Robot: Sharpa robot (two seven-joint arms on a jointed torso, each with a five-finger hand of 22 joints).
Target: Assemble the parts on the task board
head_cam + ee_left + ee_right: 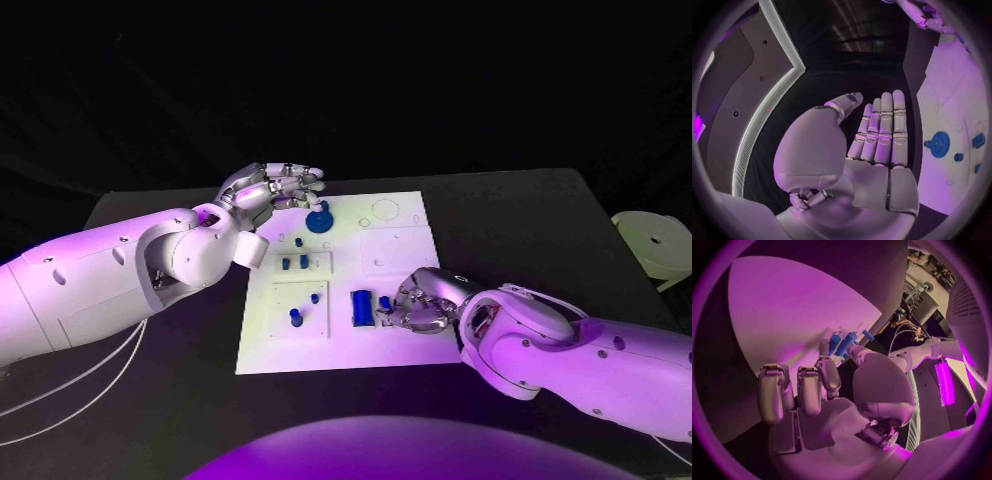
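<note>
Two hands work over the task board (389,345) on the black table (505,215): the right hand (420,304), at the board's 4 o'clock, pinches a small blue part (385,303) in its fingertips; the left hand (271,186), at 11 o'clock, holds nothing, fingers straight, just beside the round blue part (319,217).

The head view looks steeply down from above onto the table (505,215) and the task board (397,245). Each wrist view sits close behind its own robot hand (fisheye, edges bent), and all three views share the board.
</note>
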